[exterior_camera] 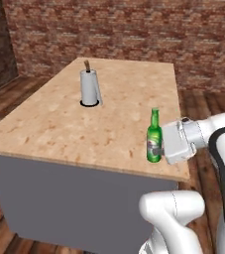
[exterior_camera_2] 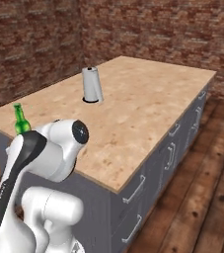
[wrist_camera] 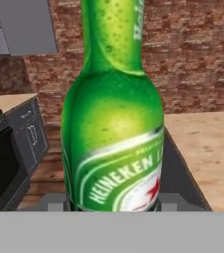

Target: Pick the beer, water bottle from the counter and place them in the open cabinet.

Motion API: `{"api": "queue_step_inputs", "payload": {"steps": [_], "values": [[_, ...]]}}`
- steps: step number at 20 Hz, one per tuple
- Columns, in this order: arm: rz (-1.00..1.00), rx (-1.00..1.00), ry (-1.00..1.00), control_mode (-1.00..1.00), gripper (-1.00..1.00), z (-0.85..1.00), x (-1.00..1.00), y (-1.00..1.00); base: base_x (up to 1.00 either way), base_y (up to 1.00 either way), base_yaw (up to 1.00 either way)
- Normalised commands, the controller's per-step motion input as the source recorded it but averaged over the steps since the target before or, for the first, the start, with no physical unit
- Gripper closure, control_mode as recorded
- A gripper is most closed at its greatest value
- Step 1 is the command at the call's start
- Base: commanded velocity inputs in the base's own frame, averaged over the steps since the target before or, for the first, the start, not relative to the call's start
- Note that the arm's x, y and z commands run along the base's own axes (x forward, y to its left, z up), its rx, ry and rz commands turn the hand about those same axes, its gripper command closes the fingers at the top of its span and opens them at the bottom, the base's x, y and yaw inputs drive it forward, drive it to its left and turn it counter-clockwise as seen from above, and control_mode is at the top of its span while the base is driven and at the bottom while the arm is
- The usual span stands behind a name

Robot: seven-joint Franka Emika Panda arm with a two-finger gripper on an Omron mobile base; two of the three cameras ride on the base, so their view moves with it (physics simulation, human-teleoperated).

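Fingers [exterior_camera: 159, 149] clamped on the beer [exterior_camera: 154, 137], bottle upright at the near right edge of the surface [exterior_camera: 59, 124]. Paper-towel roll [exterior_camera: 88, 88] stands well beyond the fingers, toward the surface's far left.

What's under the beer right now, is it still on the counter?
The beer stands upright near the counter's front right edge, with tan top around its base. The gripper is shut on its lower body. The contact line underneath is covered by the hand, so lift-off can't be ruled out.

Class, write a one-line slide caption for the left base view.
Gripper shut on the beer at the counter's near edge.
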Motion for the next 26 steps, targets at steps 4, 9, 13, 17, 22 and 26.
{"api": "queue_step_inputs", "payload": {"steps": [4,9,13,17,22,26], "values": [[0.0,0.0,0.0,1.0,1.0,0.0,0.0,0.0,0.04,1.0,0.59],[0.0,0.0,0.0,1.0,1.0,0.0,0.0,0.0,0.21,0.78,0.77],[0.0,0.0,0.0,1.0,1.0,0.0,0.0,0.0,0.14,0.76,0.65],[0.0,0.0,0.0,1.0,1.0,0.0,0.0,0.0,0.49,0.09,0.74],[0.0,0.0,0.0,1.0,1.0,0.0,0.0,0.0,0.55,0.0,0.7],[0.0,0.0,0.0,1.0,1.0,0.0,0.0,0.0,0.68,0.0,0.56]]}}
